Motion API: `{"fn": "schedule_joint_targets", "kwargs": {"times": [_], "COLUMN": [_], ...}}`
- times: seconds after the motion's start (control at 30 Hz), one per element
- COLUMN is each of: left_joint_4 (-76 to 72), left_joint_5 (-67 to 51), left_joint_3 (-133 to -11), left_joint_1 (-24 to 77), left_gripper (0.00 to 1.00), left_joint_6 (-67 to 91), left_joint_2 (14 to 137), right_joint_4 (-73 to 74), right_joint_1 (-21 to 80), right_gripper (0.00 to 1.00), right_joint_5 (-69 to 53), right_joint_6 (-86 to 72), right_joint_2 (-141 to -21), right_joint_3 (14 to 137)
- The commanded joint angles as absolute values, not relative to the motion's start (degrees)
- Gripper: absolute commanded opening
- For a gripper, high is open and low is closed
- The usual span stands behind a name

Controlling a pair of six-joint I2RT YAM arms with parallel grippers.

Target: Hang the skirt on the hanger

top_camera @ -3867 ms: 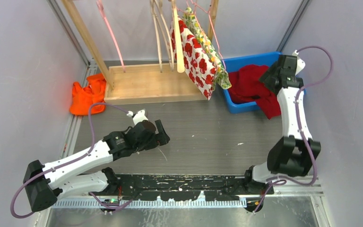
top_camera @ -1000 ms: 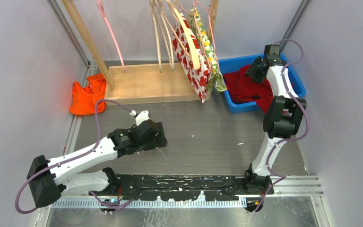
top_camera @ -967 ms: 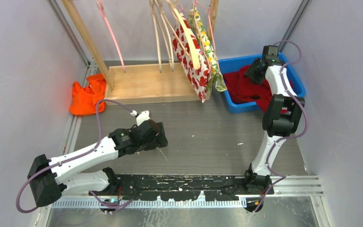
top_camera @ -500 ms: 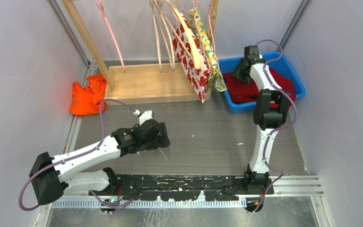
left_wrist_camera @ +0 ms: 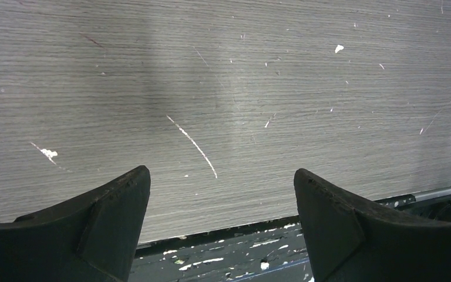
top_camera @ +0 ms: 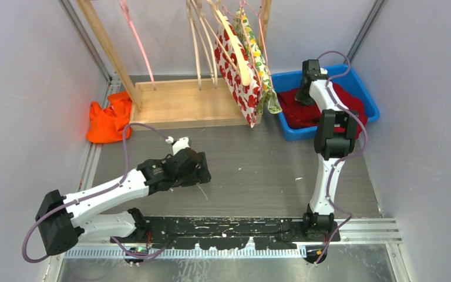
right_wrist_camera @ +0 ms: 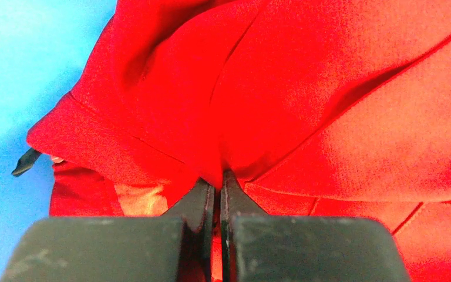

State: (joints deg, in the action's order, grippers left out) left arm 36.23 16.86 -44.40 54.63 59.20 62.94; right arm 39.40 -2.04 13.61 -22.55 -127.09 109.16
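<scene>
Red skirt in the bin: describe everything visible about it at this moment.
The red skirt is plain, smooth cloth with stitched seams and a hemmed edge. It lies crumpled in folds inside the blue bin at the table's far right. The right end effector is shut on a raised fold of it, and blue bin floor shows beside that fold.

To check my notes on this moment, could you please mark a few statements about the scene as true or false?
The right claw is pinching the red skirt. True.
The red skirt lies in a green bin. False: the bin is blue.
The left claw is shut. False: it is open, holding nothing, above the table.
An orange cloth lies beside the wooden rack. True.
</scene>
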Motion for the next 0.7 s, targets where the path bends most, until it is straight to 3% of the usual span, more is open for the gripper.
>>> {"fn": "schedule_joint_targets", "kwargs": {"times": [0.0, 0.67], "left_joint_4": [35.6, 37.7], "left_joint_5": [17.1, 18.2], "left_joint_3": [-45.6, -44.6], "left_joint_1": [54.3, 54.3], "left_gripper": [0.91, 0.90], "left_joint_6": [58.1, 58.2], "left_joint_2": [60.7, 55.7], "right_joint_4": [37.0, 41.0], "right_joint_1": [-2.2, -2.2], "right_gripper": [0.01, 0.01], "right_joint_5": [13.7, 4.1], "right_joint_6": [-21.9, -22.9], "right_joint_2": [-117.7, -65.5], "right_joint_3": [108.5, 110.7]}}
